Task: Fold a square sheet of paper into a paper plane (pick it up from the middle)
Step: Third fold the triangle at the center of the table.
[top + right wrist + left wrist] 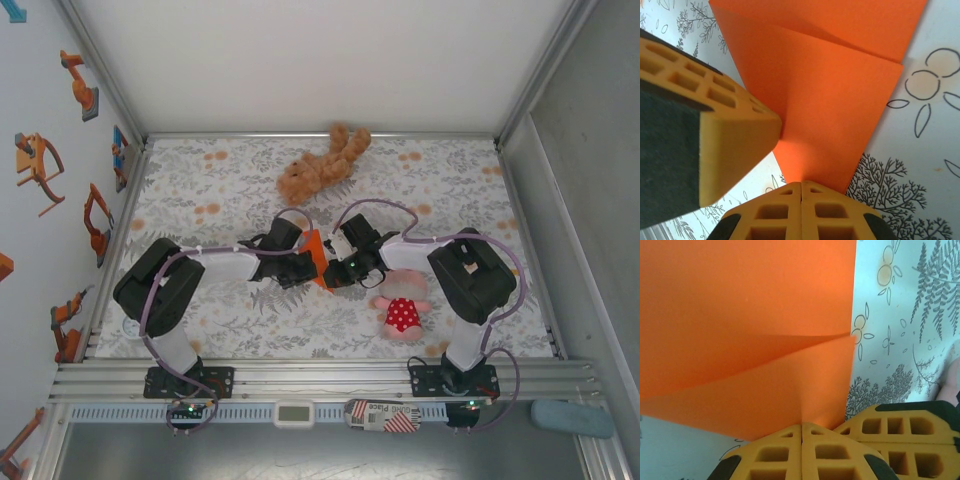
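We take the brown plush bear (pixel 325 165) as our mark; it lies near the far edge of the floral table (pixel 200 190). Down and left of the bear the left arm (pixel 215 265) reaches in across the cloth, and the left gripper (pixel 306 265) sits just below the bear, toward the arm bases. In the left wrist view its 2 yellow fingers (pixel 790 442) are pressed flat together and the square sheet of paper (pixel 740 315) runs straight into the seam between them, so we read this pincer as closed on the paper. The sheet is bright orange and shows 2 layers, 1 flap lying over the other along a slanted edge. From above, the sheet lies directly below the bear, between the 2 grippers and mostly covered by them. Just right of that spot, also below the bear, the right gripper (pixel 338 268) meets the left one. In the right wrist view its fingers (pixel 812 200) are likewise shut tight with a corner of the orange sheet pinched at their tips, and 1 finger (pixel 730 135) of the left gripper touches the paper beside them. Further down and right of the bear lies the pink doll in a red dress (pixel 403 312), apart from the paper, and the right arm (pixel 470 275) bends back past it
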You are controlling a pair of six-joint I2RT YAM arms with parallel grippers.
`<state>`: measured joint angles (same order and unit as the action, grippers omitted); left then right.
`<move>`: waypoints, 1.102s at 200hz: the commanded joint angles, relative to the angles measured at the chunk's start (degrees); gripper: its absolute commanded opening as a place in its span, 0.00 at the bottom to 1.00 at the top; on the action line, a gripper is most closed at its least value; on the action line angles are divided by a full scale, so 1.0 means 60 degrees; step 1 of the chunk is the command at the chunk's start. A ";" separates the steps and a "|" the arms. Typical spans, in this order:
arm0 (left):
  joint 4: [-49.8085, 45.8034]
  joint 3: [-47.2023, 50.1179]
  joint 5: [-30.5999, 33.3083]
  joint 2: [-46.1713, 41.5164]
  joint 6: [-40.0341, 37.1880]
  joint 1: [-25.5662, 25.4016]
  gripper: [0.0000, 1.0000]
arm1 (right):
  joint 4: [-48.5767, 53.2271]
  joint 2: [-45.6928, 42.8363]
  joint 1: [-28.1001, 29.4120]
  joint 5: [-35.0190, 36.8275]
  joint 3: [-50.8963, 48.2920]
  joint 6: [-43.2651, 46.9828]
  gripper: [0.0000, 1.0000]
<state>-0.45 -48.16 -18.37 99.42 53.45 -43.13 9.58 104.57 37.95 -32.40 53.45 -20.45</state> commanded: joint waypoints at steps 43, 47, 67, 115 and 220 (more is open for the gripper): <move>0.0452 0.0116 0.0260 0.0291 -0.0098 -0.0051 0.06 | 0.0567 0.0515 0.0044 0.0713 -0.0045 -0.0152 0.00; 0.0420 0.0119 0.0303 0.0299 -0.0125 -0.0048 0.06 | 0.0567 0.0528 0.0043 0.0726 -0.0033 -0.0159 0.00; 0.0269 0.0157 0.0437 0.0350 -0.0254 -0.0029 0.06 | 0.0733 0.0597 0.0046 0.0855 -0.0025 -0.0183 0.00; 0.0267 0.0574 0.0519 0.0269 -0.0611 0.0358 0.07 | 0.1253 0.0742 0.0046 0.1374 -0.0090 -0.0238 0.00; -0.0020 0.1299 0.0030 -0.0050 -0.1632 0.2519 0.08 | 0.2028 0.1119 0.0046 0.2159 0.0012 -0.0664 0.00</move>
<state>6.48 -42.61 -26.04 99.44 47.72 -31.33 11.09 106.52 38.39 -30.50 56.23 -23.62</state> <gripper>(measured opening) 0.083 0.049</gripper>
